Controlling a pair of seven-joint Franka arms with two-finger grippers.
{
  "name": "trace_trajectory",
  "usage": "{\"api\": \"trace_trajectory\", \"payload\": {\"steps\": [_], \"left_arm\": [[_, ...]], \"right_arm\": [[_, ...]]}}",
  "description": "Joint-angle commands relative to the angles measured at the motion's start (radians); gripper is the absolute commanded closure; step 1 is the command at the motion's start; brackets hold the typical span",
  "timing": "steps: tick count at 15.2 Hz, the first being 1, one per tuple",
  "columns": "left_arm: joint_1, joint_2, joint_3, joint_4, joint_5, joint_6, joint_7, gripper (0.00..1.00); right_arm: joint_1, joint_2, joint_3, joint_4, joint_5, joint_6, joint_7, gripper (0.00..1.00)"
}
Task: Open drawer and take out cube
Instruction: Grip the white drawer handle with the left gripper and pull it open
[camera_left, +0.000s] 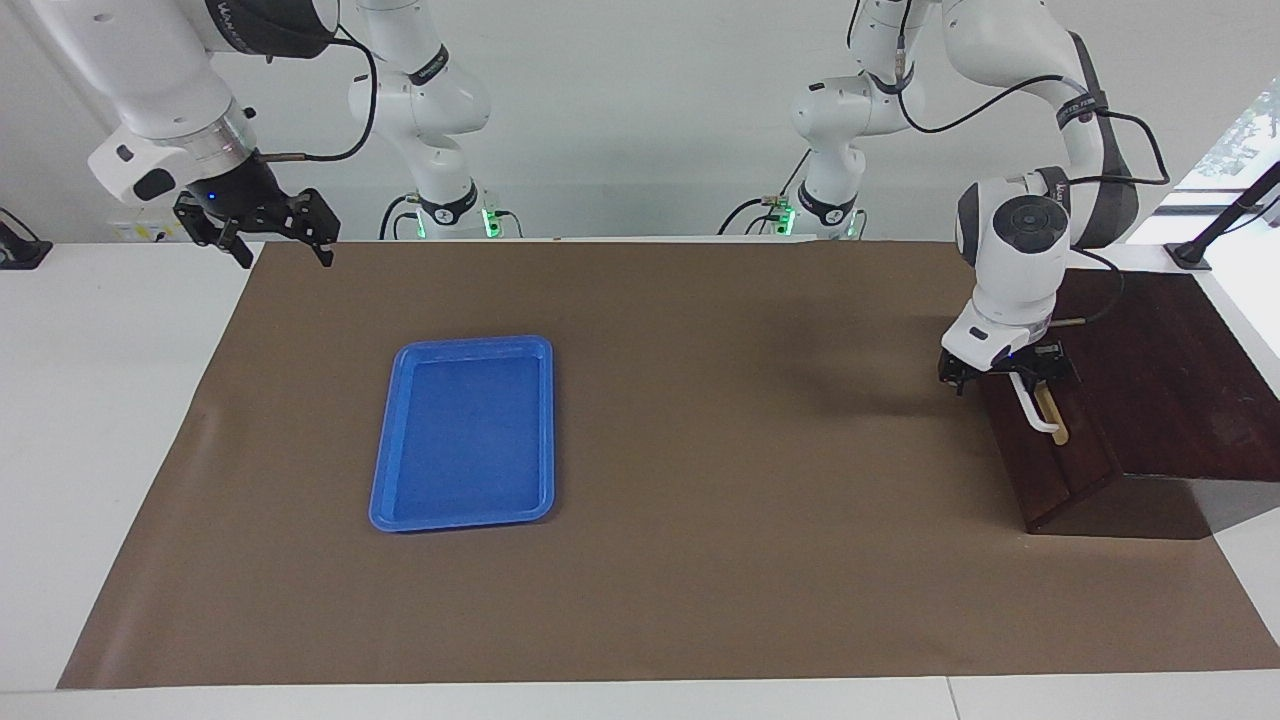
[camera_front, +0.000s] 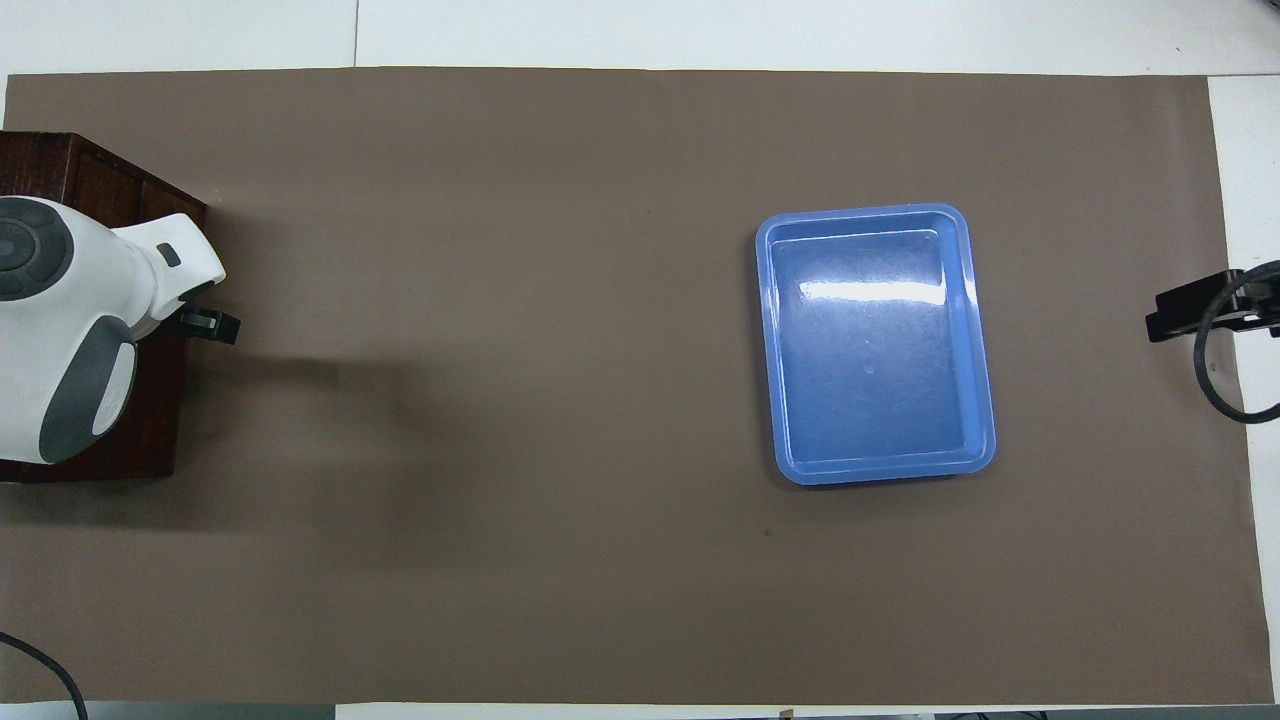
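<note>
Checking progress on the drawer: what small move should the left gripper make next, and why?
Probably shut on the white handle: the left gripper hangs open at that handle's upper end, and the drawer looks closed, with no cube visible.

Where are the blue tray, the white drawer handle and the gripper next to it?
Tray (camera_left: 462, 500): facing view, bare floor near its far rim.
Handle (camera_left: 1036, 417): facing view, lower half of the white bar.
Left gripper (camera_left: 1003, 371): facing view, between its fingertips, at the handle's upper end.
</note>
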Motion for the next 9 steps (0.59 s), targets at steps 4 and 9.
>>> {"api": "trace_trajectory", "payload": {"steps": [4,9], "left_arm": [[-0.035,-0.028,0.001,-0.038,0.021,0.018,-0.009,0.0],[-0.101,-0.029,0.003,-0.037,0.018,0.004,-0.049,0.0]], "right_arm": [[-0.006,-0.01,0.009,-0.01,-0.001,0.017,-0.004,0.0],[-0.015,-0.01,0.009,-0.007,-0.001,0.019,-0.004,0.0]]}}
